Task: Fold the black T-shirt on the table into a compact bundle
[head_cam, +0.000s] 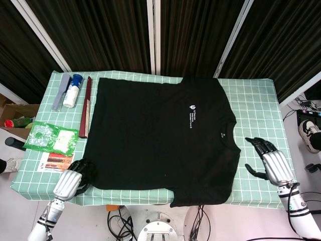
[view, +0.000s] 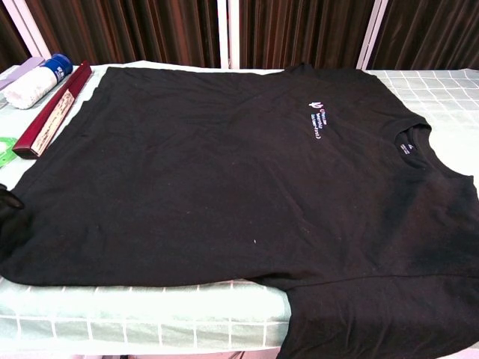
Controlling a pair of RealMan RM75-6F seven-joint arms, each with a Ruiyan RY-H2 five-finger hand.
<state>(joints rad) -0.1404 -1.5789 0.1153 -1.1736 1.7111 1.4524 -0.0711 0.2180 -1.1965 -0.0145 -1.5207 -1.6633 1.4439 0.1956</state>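
The black T-shirt (head_cam: 160, 135) lies flat across the green checked table (head_cam: 256, 100), its neck toward the right and one sleeve hanging over the front edge; the chest view shows the T-shirt (view: 239, 172) filling most of the frame. My left hand (head_cam: 75, 178) sits at the shirt's front-left corner with its dark fingers curled against the hem. Its fingertips (view: 7, 200) show at the left edge of the chest view, on the cloth. Whether they grip the fabric is unclear. My right hand (head_cam: 267, 160) hovers open, fingers spread, just right of the shirt.
A long dark red box (head_cam: 86, 106) lies along the shirt's left edge, with a white bottle (head_cam: 72, 90) and a grey flat item (head_cam: 60, 90) beyond it. A green packet (head_cam: 51, 136) and a printed card (head_cam: 57, 161) lie near my left hand.
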